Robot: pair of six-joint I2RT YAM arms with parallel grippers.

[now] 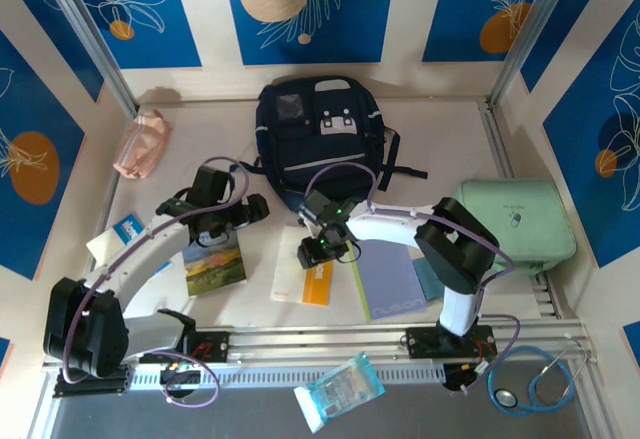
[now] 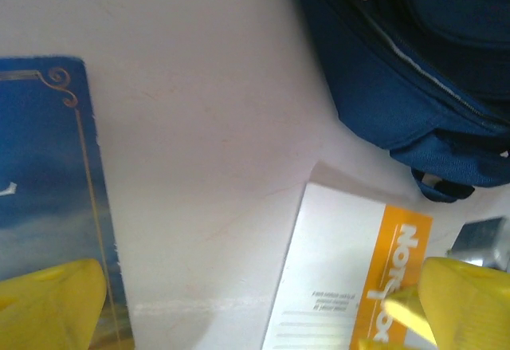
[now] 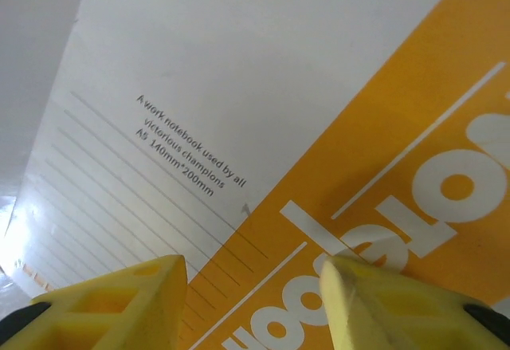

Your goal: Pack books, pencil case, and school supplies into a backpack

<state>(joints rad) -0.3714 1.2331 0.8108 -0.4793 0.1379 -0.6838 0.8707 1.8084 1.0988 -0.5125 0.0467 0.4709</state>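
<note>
- Looking from the top camera, we see the white notebook [image 1: 305, 279] lying flat on the table [image 1: 440, 139], at 6 o'clock of the backpack [image 1: 320, 134].
- Its cover is white with an orange band bearing white letters, and faint ruled lines under small print in the right wrist view.
- The green book [image 1: 213, 264] lies at its 9 o'clock and the lavender notebook [image 1: 390, 279] at its 3 o'clock.
- The right arm bends across toward 9 o'clock; the right gripper [image 3: 251, 286] points down at the orange band, its yellow fingers [image 3: 119, 298] partly apart with the cover showing between them. We cannot tell whether they touch it.
- The left gripper [image 2: 255, 318] hangs spread wide over bare table between the green book and the white notebook.
</note>
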